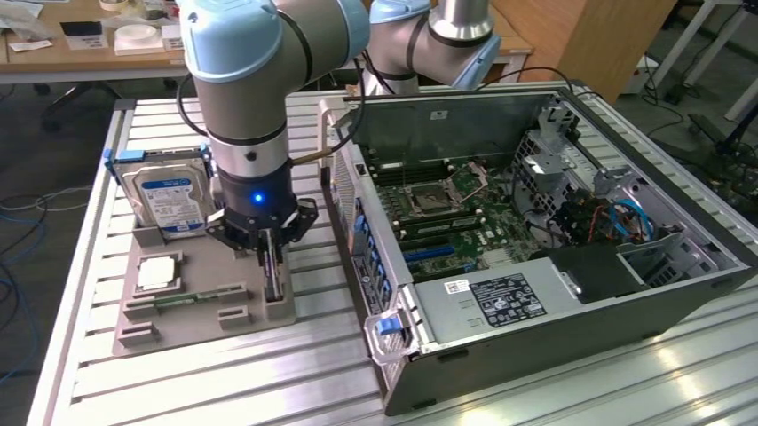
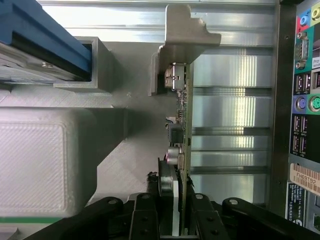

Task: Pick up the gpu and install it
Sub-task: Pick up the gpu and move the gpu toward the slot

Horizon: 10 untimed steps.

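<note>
The gpu (image 1: 275,288) stands on edge in a slot of the grey holder tray (image 1: 177,333), on the side nearest the open computer case (image 1: 533,266). My gripper (image 1: 270,259) is down over the card's upper edge, one finger on each side. In the wrist view the gpu (image 2: 184,115) runs away from me edge-on, with its silvery end bracket (image 2: 187,30) at the far end. The gripper (image 2: 180,222) straddles it, closed: the black fingers (image 2: 150,215) grip the card. The card rests in its slot.
On the same tray are a blue-labelled hard drive (image 1: 166,200) standing upright, a processor (image 1: 158,273) and a green memory stick (image 1: 190,297). The case lies open with its motherboard (image 1: 456,213) exposed; its rear ports (image 2: 305,100) are close beside the card.
</note>
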Motion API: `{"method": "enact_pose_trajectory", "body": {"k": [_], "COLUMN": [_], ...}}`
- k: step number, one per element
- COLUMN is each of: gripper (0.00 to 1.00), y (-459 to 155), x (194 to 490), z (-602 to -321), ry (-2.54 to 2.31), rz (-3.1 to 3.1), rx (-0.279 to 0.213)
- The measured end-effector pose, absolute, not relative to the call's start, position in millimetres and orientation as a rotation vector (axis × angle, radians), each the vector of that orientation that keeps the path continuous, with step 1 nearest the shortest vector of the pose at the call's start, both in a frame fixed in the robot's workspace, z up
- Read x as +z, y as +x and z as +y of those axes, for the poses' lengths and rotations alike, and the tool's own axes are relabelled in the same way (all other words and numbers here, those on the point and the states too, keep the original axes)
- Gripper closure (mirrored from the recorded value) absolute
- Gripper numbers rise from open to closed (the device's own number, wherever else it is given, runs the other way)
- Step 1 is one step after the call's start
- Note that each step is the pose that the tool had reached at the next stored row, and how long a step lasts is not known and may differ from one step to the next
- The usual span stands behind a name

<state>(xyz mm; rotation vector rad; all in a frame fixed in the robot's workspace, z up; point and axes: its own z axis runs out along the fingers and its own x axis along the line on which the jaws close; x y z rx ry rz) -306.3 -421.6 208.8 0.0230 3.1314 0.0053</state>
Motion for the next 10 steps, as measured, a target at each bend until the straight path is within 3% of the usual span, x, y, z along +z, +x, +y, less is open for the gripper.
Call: {"method": "enact_pose_trajectory", "body": {"k": [10], "gripper": [0.72], "y": [-306.2], "x": [209.9], "z": [-421.6], "ry": [0.023], "rz": [3.131], "rx": [0.008]}}
